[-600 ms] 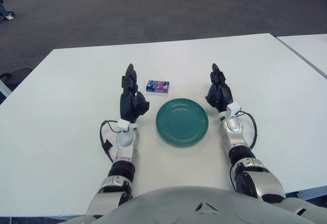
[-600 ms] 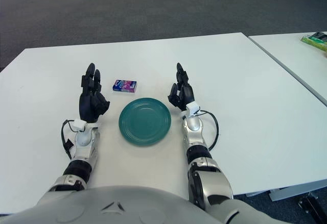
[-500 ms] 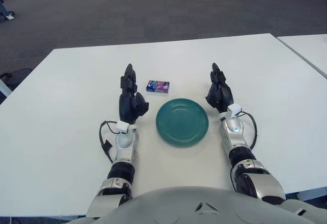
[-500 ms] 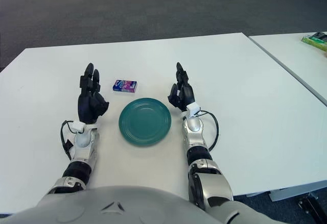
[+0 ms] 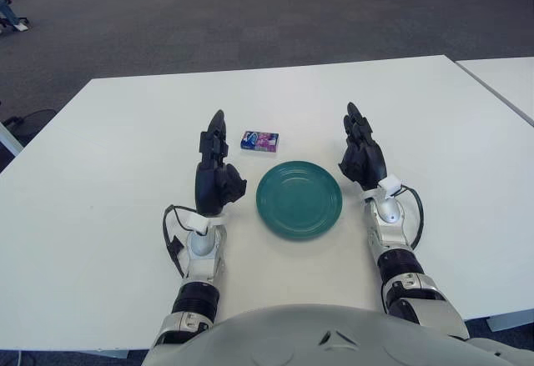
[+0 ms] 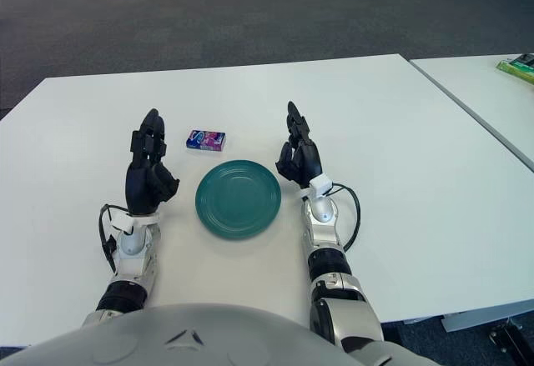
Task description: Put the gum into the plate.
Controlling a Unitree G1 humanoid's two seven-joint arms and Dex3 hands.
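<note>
Left eye view is showing the left hand (image 5: 219, 170) sitting a touch nearer the robot than it was half a second ago, having drawn back slightly, with its forearm now standing more upright over the white table (image 5: 100, 174). Its fingers are pointing up and away, extended and holding nothing. The gum, a small purple and blue pack, is lying flat on the table just beyond the far rim of the green plate (image 5: 299, 199), close to that rim but apart from it, and it is sitting exactly where it sat before. The plate is holding nothing. The right hand (image 5: 361, 153) is showing just to the right of the plate, its fingers likewise stretched upward and gripping nothing, and it is barely changing position. Judging from this small shift, the left hand is probably preparing its approach to the pack, which is lying ahead of it and to its right; the reach, the grasp and the carry to the plate are all still waiting to be done.
</note>
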